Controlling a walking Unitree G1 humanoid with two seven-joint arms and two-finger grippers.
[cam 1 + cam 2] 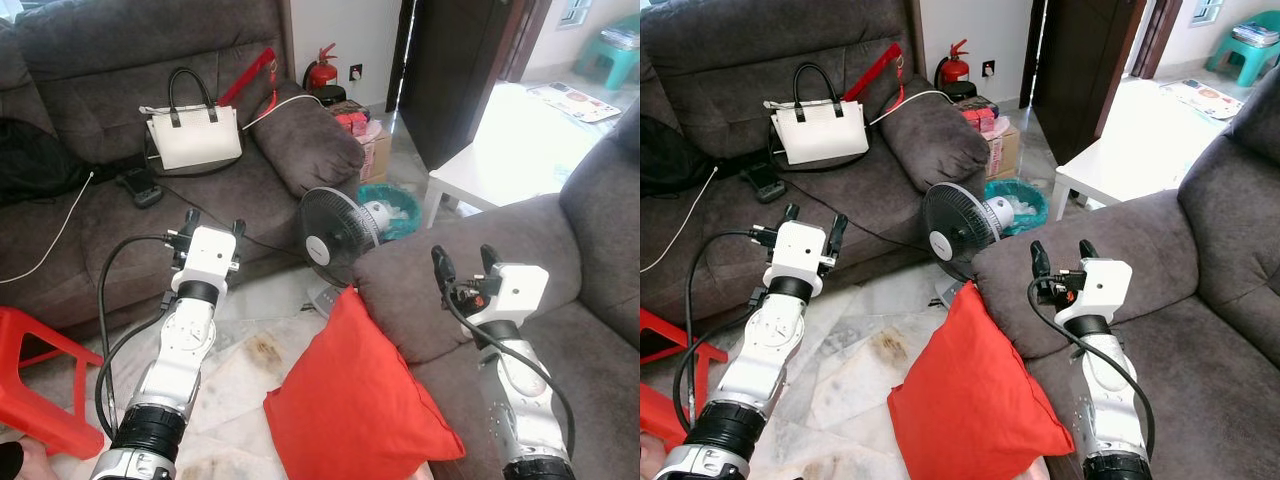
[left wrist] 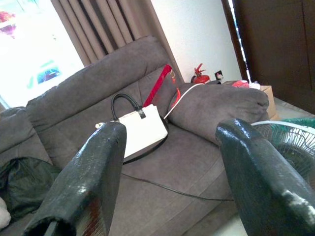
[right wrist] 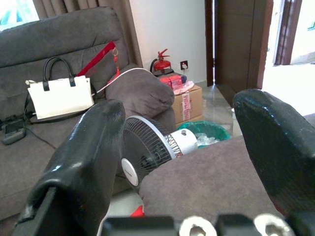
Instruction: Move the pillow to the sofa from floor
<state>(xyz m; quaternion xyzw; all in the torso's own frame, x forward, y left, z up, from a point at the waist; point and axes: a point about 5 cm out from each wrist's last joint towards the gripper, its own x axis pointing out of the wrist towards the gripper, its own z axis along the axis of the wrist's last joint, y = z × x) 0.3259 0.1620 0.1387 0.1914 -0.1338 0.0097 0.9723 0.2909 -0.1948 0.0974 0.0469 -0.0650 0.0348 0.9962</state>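
the red pillow (image 1: 355, 400) sits lowest and closest in the head views, standing on edge on the marble floor (image 1: 240, 370), one corner up and its side leaning against the arm of the near grey sofa (image 1: 450, 290). neither gripper touches it. the right gripper (image 1: 466, 264) hangs above that sofa arm, just beyond the pillow's top corner, fingers spread wide and empty. the left gripper (image 1: 212, 226) is raised over the floor well to the pillow's left, also wide and empty.

risks, as i judge them: the pillow is soft and only propped, so a one-sided push from the right fingers could slide it down flat instead of pinching fabric. a thin pinch at the corner may slip once the weight hangs. just behind the pillow stands a floor fan (image 1: 335, 232); a swing of pillow or arm could knock it over. a black cable (image 1: 200, 208) crosses the far sofa (image 1: 130, 120) near the white handbag (image 1: 193, 135), where the left fingers could snag if they drift forward.
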